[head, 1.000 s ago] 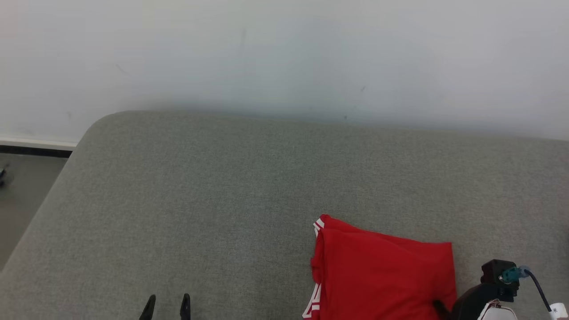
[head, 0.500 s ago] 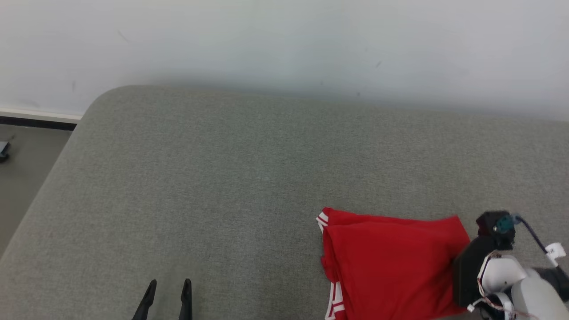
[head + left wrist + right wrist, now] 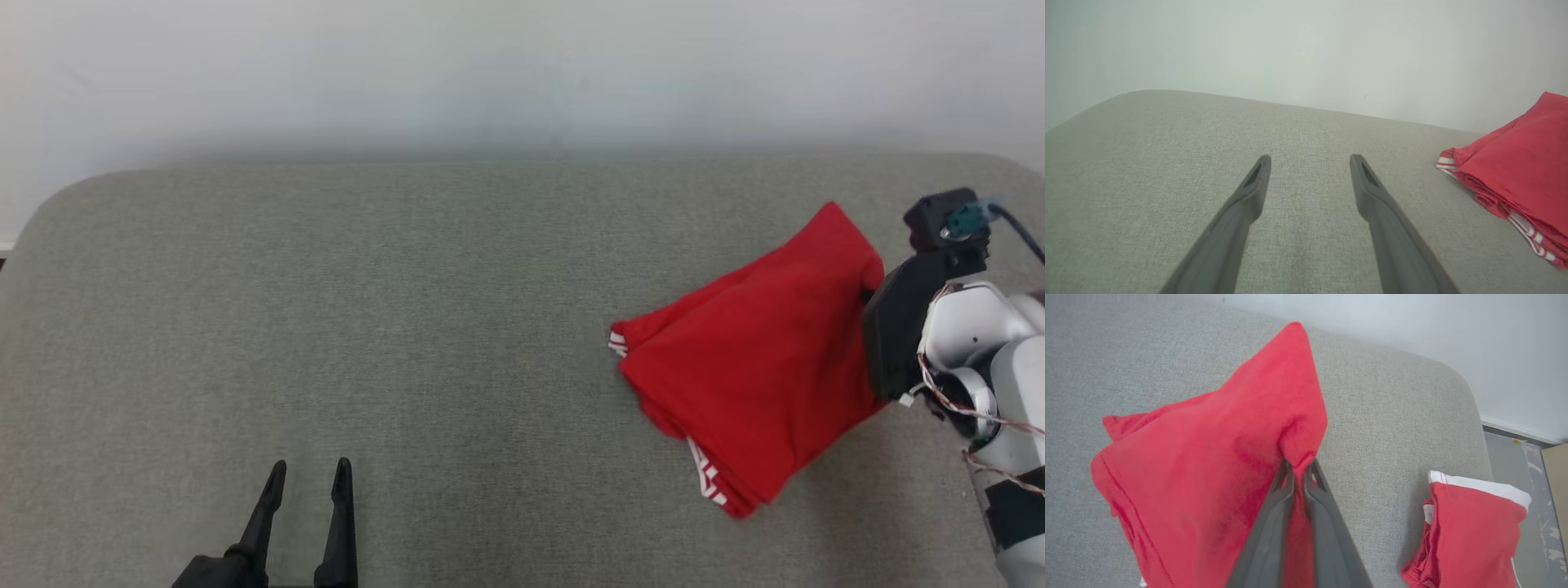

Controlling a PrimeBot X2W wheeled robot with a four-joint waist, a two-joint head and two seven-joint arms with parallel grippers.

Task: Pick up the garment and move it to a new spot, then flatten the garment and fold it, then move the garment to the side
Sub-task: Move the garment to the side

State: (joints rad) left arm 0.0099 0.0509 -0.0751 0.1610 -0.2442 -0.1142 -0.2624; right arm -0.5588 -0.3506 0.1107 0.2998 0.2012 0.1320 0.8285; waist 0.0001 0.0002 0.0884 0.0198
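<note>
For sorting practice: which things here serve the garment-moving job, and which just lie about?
In use: folded red cloth garment with white stripes; right gripper, shut on it.
Lying about: second red cloth bundle with white band; grey fabric sofa; open left gripper.

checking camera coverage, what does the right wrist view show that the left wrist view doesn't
Right wrist view: the right gripper shut on an edge of the folded red cloth garment, lifted into a peak; a second red fabric piece with a white band; grey floor beyond the grey woven fabric cushion.
Left wrist view: the left gripper open above bare cushion, the garment's white-striped hems.
Both: the garment, the cushion, the pale wall.
</note>
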